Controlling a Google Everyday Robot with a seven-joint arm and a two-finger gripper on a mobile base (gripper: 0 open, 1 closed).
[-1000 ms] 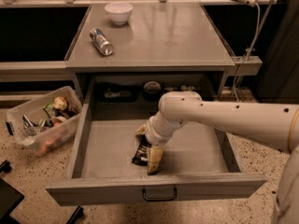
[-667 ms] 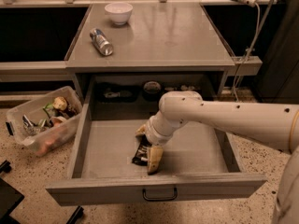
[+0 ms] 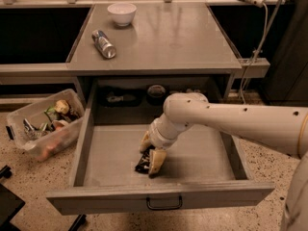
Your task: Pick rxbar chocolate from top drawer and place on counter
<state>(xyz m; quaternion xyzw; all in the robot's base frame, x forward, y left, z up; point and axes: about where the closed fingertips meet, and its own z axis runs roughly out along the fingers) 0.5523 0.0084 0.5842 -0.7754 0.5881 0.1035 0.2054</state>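
Rxbar chocolate (image 3: 142, 164): black glossy wrapper, lying on the floor of the top drawer (image 3: 202, 160), left of centre and towards the front. It is partly covered by the gripper (image 3: 151, 153), which is lowered into the drawer right at the bar. They appear to touch, but this cannot be confirmed. Top drawer: grey, shallow, pulled out, dark handle on the front. Counter (image 3: 168, 37): grey, flat, directly above the drawer.

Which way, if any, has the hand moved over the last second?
No, it has not moved. The hand stays at the rxbar chocolate in the top drawer, in the same spot behind the front handle.
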